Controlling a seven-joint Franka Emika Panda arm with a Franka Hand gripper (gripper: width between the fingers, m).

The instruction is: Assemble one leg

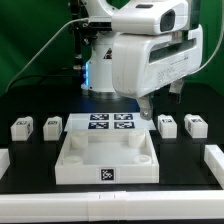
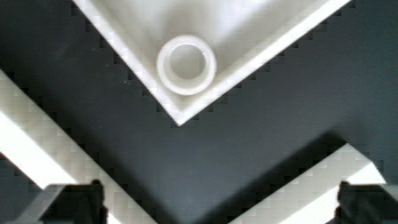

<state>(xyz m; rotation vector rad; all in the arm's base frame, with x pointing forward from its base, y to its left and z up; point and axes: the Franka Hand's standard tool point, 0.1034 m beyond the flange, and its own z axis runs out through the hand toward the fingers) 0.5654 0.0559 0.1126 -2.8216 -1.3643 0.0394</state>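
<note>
Exterior view shows a black counter [image 1: 40, 200] filling the lower half of the frame, with a green cloth backdrop [image 1: 30, 40] behind it. A bulky white robot arm [image 1: 150, 60] takes up the upper centre and upper right, hanging over the counter behind the tray.

At lower centre sits a large white tray-like piece [image 1: 80, 176] with a square tag on its front wall. Just behind it lies the flat white marker board [image 1: 110, 123] with four tags. A long white bar lies at each lower edge of the frame, one on the exterior view's left [image 1: 4, 160] and one on its right [image 1: 213, 158].

Four small white rectangular tagged legs stand in a row at mid-height. Two are at the exterior view's left [image 1: 20, 128] [image 1: 52, 126] and two at its right [image 1: 167, 125] [image 1: 195, 126]. All stand apart from the tray, and none is held.

In the wrist view the jaws are wide apart and empty, with dark fingertips [image 2: 71, 205] over white bars. A tray corner with a round socket [image 2: 185, 62] also shows.
</note>
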